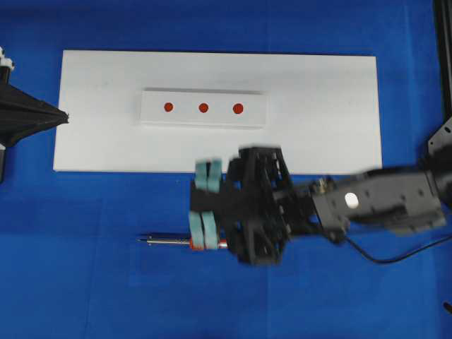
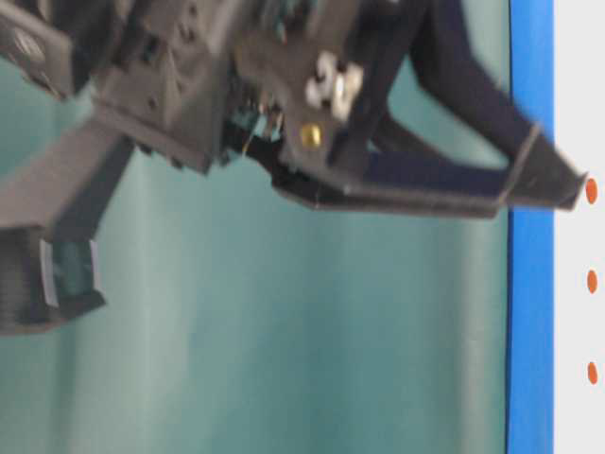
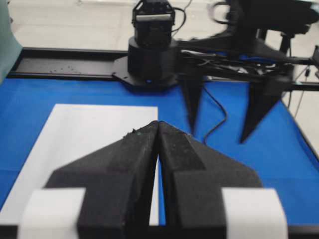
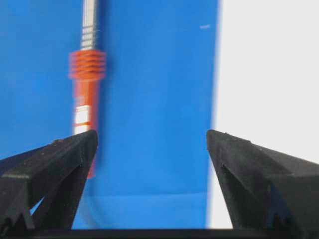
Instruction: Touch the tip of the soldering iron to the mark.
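A blue mat (image 1: 85, 282) covers the work surface, and a white board (image 1: 325, 127) is laid across its far half. On the board a smaller white strip (image 1: 203, 108) carries three red marks (image 1: 203, 107) in a row.

The soldering iron (image 1: 169, 241) is seen lying flat on the mat, well apart from the strip, its silver shaft pointing toward the left of the overhead view. Its red-orange handle (image 4: 85, 94) and ribbed collar are shown in the right wrist view.

The right gripper (image 4: 152, 144) is held above the handle with its jaws spread wide and nothing between them; one jaw is lined up over the handle, the other reaches toward the board's edge. The left gripper (image 3: 158, 130) is kept at the left edge of the board, its jaws pressed together and empty.

The iron is judged light, stiff and slim, so it may roll or pivot if pinched off-centre. The handle just behind the collar is judged the best place to be grasped. The cord may drag on the tool when it is lifted. The fine tip is likely delicate and should be set down gently.
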### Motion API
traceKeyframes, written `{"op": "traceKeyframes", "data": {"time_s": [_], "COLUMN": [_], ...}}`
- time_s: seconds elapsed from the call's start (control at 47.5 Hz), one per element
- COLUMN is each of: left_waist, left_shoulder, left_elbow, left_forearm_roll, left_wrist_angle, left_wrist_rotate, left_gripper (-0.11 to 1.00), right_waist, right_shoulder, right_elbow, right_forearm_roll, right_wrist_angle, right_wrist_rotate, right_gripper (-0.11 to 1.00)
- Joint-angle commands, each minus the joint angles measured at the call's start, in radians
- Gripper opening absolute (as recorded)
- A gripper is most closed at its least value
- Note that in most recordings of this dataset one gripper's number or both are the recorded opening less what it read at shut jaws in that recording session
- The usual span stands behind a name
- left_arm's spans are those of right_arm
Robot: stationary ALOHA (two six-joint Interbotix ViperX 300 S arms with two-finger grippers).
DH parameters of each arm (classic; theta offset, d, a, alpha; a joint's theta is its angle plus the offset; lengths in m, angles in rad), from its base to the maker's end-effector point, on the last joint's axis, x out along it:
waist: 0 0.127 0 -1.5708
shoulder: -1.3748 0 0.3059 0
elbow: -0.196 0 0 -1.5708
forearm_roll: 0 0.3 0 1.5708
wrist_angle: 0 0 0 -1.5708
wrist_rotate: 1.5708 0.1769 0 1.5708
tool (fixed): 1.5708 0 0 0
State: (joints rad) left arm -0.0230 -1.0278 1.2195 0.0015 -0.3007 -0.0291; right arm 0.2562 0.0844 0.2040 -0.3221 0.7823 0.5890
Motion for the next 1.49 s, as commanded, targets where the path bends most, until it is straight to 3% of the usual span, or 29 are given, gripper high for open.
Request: {"op": "traceKeyframes", "data": {"time_s": [0.0, 0.294, 0.61, 0.82, 1.073, 1.241, 1.472], "left_waist": [-0.002, -0.002, -0.002, -0.002, -0.002, -0.002, -0.002], "left_shoulder": [0.003, 0.003, 0.005, 0.005, 0.005, 0.005, 0.006], "left_elbow": [-0.017, -0.017, -0.017, -0.017, -0.015, -0.015, -0.015], "left_forearm_roll": [0.000, 0.002, 0.000, 0.000, 0.000, 0.000, 0.000], "left_wrist_angle": [-0.003, 0.002, 0.002, 0.002, 0.003, 0.002, 0.000], "left_wrist_rotate": [0.000, 0.000, 0.000, -0.018, -0.023, -0.023, -0.023], "left_gripper": [0.00, 0.00, 0.00, 0.00, 0.00, 0.00, 0.00], "right_waist": [-0.064, -0.267, -0.288, -0.290, -0.290, -0.290, -0.290], "right_shoulder": [-0.037, -0.048, -0.135, -0.362, -0.747, -0.963, -1.163], "right_elbow": [-0.011, -0.009, 0.054, 0.244, 0.512, 0.627, 0.755], "right_forearm_roll": [-0.006, 0.005, 0.005, 0.005, 0.005, 0.002, 0.000], "right_wrist_angle": [0.000, -0.009, 0.005, -0.049, -0.129, -0.129, -0.152], "right_wrist_rotate": [-0.028, -0.170, -0.187, -0.179, -0.178, -0.178, -0.179], "right_gripper": [0.87, 0.87, 0.87, 0.87, 0.87, 0.87, 0.87]}}
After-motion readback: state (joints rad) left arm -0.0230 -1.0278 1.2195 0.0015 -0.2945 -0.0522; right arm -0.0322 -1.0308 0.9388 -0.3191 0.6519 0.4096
